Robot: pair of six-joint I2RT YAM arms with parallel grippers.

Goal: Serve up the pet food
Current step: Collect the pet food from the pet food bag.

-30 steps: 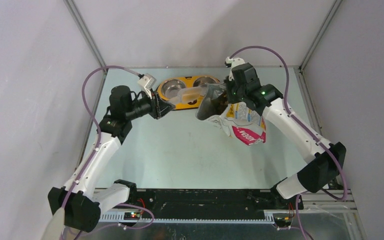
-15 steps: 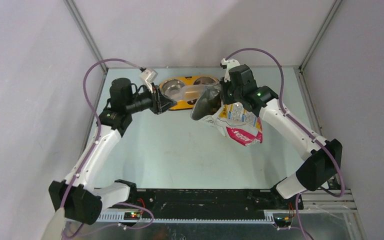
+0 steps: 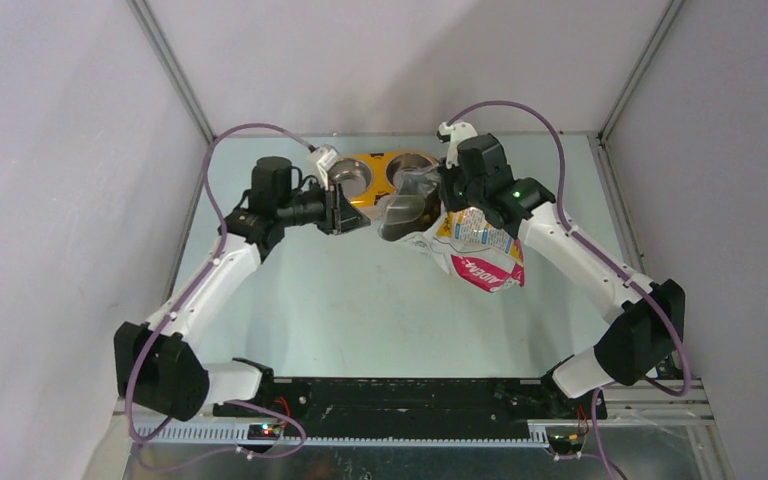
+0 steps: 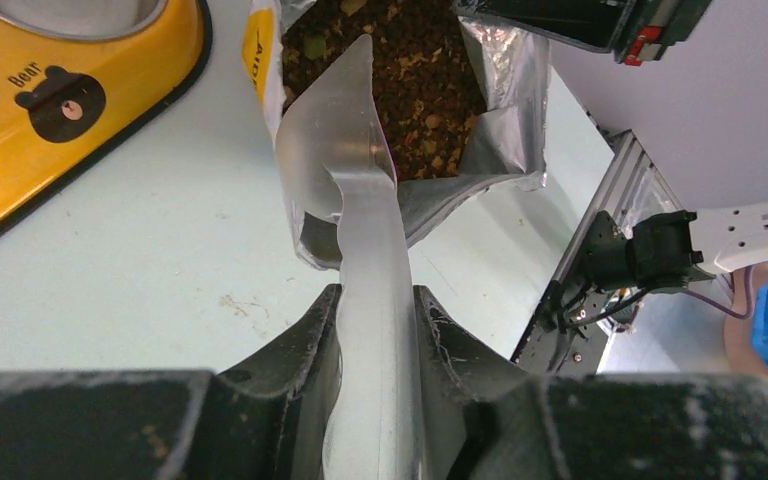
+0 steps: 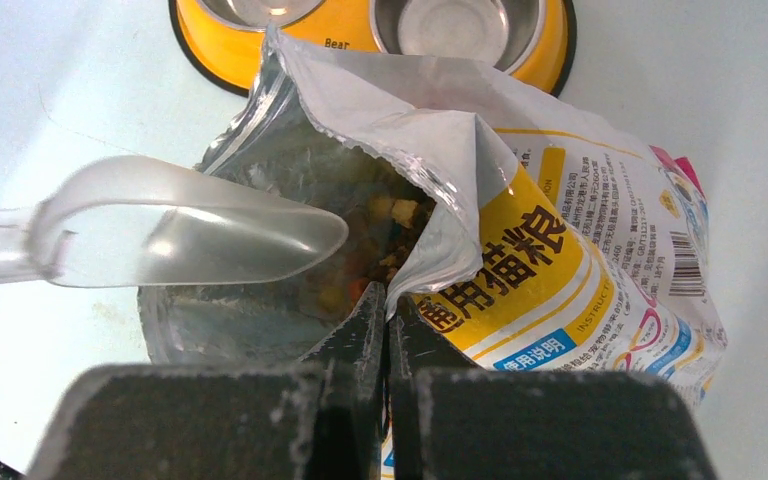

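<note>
The yellow-white foil bag point(image 3: 475, 245) is held tilted, mouth open to the left. Brown kibble point(image 4: 425, 80) shows inside it, also in the right wrist view point(image 5: 385, 235). My right gripper point(image 5: 388, 300) is shut on the bag's rim point(image 5: 430, 240). My left gripper point(image 4: 378, 300) is shut on the handle of the clear plastic scoop point(image 4: 335, 130). The scoop's cup point(image 5: 180, 225) is empty and its tip sits in the bag's mouth, above the kibble. From above, the left gripper point(image 3: 345, 212) is just left of the bag's mouth point(image 3: 405, 212).
The yellow double bowl point(image 3: 378, 180) with two steel cups stands behind the bag at the back of the table; both cups look empty point(image 5: 460, 25). A black rail point(image 3: 400, 405) runs along the near edge. Enclosure walls stand on three sides.
My left arm has moved right, bringing the scoop from over the bowl into the bag's mouth. The right gripper and bag have shifted slightly left.
</note>
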